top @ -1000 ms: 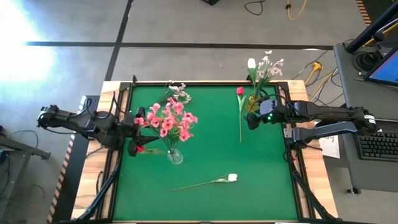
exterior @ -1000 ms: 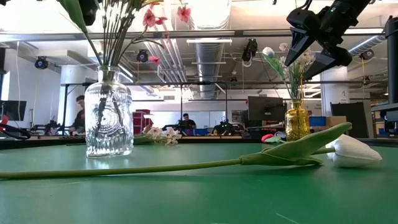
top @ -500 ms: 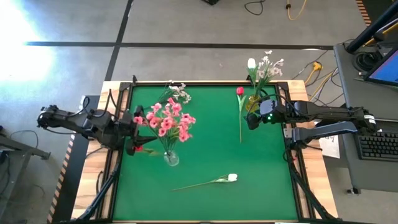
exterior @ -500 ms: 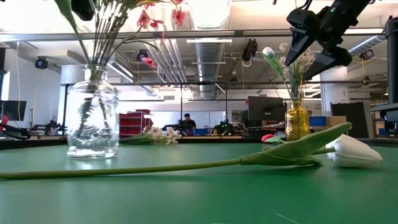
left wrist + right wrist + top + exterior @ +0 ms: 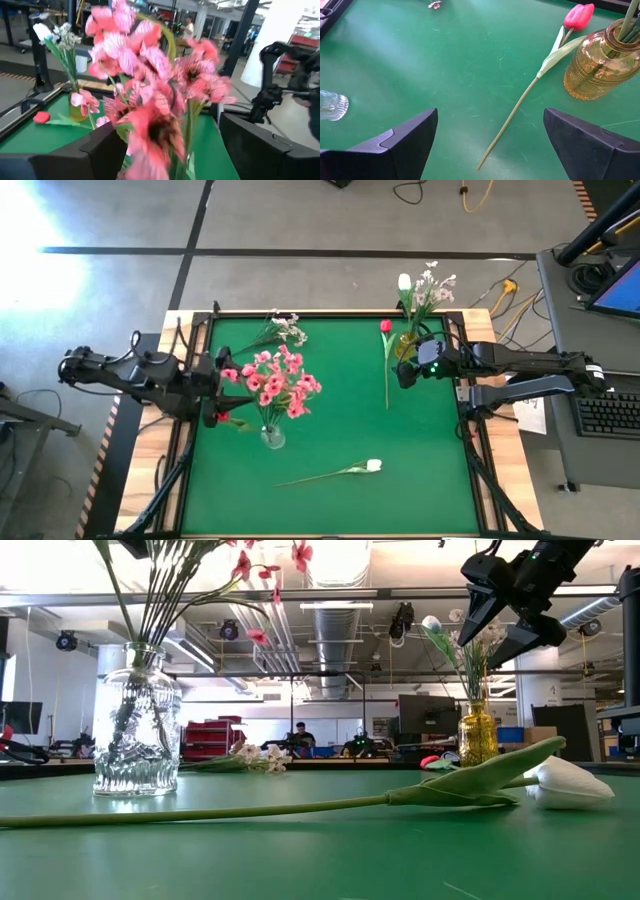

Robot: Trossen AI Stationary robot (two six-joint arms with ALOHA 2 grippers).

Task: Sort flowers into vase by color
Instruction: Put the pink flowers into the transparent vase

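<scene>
Pink blossom sprays (image 5: 275, 380) stand with their stems in a clear glass vase (image 5: 271, 437), which also shows in the low view (image 5: 136, 735). My left gripper (image 5: 222, 392) is level at blossom height, open, with the pink blooms (image 5: 150, 90) between its fingers. My right gripper (image 5: 405, 372) hangs open over the table beside the amber vase (image 5: 407, 345), which holds white flowers (image 5: 420, 288). A red tulip (image 5: 386, 327) lies by that vase. A white tulip (image 5: 373, 466) lies near the front edge. A white spray (image 5: 287, 328) lies near the far edge, left of the middle. My left gripper comes level from the table's left, its open fingers (image 5: 100, 150) on either side of the pink blooms (image 5: 155, 130). Whether a finger touches them, I cannot tell.
A small red bloom with a green leaf (image 5: 228, 420) shows beside my left gripper. The red tulip's stem (image 5: 512, 115) runs toward the table's middle. The white tulip's long stem (image 5: 200, 810) stretches leftward along the front. The green mat's raised frame (image 5: 200, 340) borders the table.
The clear vase has slid a little toward the table's left edge, and the pink sprays above it now lean more toward the right. My right gripper has kept still.
</scene>
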